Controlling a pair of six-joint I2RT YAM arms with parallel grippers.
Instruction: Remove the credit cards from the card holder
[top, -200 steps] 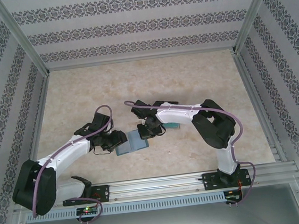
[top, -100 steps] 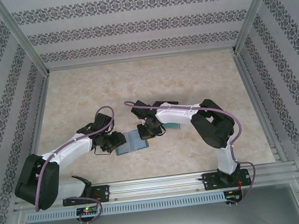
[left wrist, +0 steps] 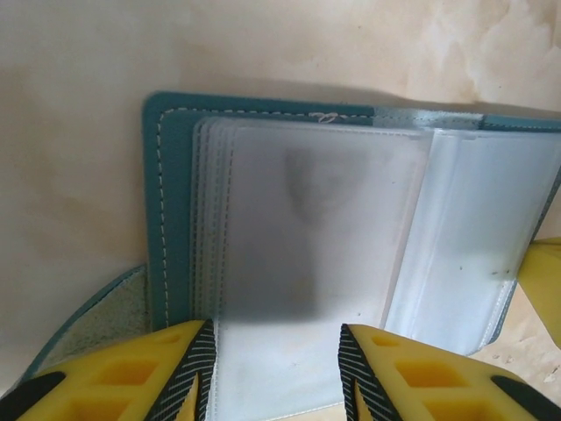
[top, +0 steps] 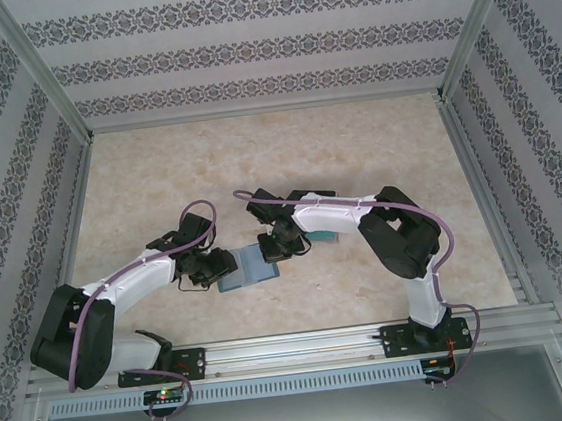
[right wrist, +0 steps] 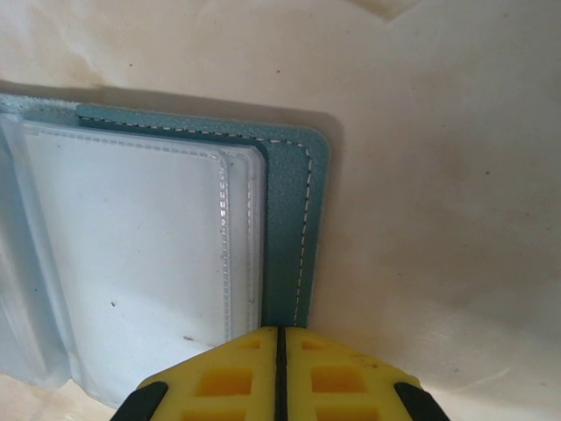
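Note:
The card holder (top: 250, 267) lies open on the table, a teal cover (left wrist: 171, 219) with clear frosted sleeves (left wrist: 316, 228). A dim dark patch shows through the top sleeve; I cannot make out a credit card in it. My left gripper (left wrist: 276, 364) is open, its fingertips (left wrist: 195, 355) spread over the near edge of the left sleeve stack. My right gripper (right wrist: 280, 331) is shut, its tips set against the teal border (right wrist: 294, 219) of the holder's right panel. A teal-green card-like piece (top: 321, 237) peeks out under the right forearm.
Both arms meet over the holder in the near middle of the beige marbled table (top: 256, 163). Patterned walls and metal frame rails (top: 52, 84) enclose it. The right gripper's yellow finger (left wrist: 545, 285) shows at the holder's right edge in the left wrist view.
The left arm's shoulder and elbow have shifted slightly to the right. Both grippers and the holder stay where they were.

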